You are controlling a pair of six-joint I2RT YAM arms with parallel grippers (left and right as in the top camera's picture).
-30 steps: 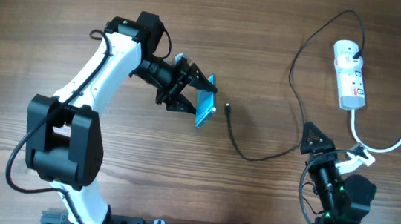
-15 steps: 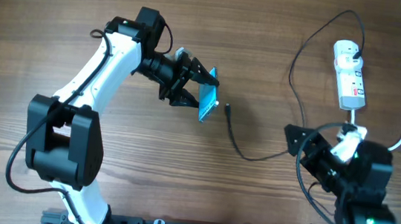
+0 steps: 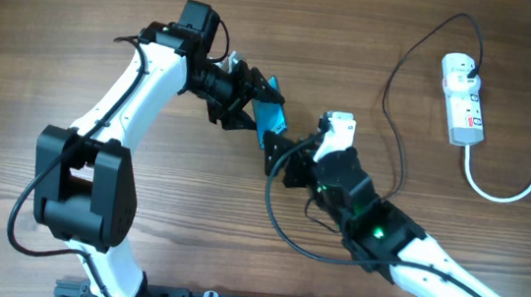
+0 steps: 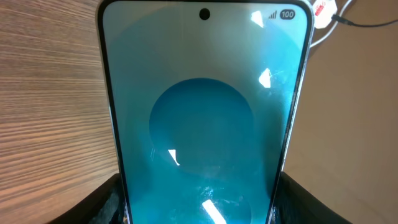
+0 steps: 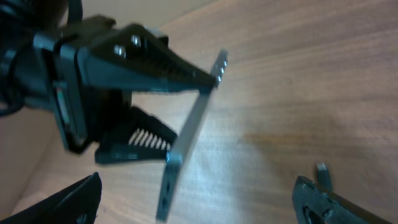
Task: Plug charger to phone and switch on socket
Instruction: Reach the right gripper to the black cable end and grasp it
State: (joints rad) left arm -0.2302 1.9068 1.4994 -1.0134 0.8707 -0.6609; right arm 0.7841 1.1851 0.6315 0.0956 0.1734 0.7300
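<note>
My left gripper (image 3: pixel 255 108) is shut on the phone (image 3: pixel 270 121) and holds it on edge above the table. The cyan screen fills the left wrist view (image 4: pixel 202 124), with my fingers (image 4: pixel 199 205) on both long sides. My right gripper (image 3: pixel 283 155) is open just below the phone. In the right wrist view its fingers (image 5: pixel 199 205) are spread wide around the phone's bottom edge (image 5: pixel 186 143). The charger's metal-tipped connector (image 5: pixel 321 169) sits by the right finger. Its black cable (image 3: pixel 387 94) runs to the socket (image 3: pixel 463 85), and part of it is hidden under my right arm.
The socket's thick white cord (image 3: pixel 529 176) curves along the right edge of the table. A loop of black cable (image 3: pixel 268 203) lies in front of my right arm. The socket's end shows in the left wrist view (image 4: pixel 323 9).
My right arm has swung from the lower right to the table's middle, up to the phone, and the cable's end has stayed where it was on the table. My left gripper has moved the phone slightly up and back.
</note>
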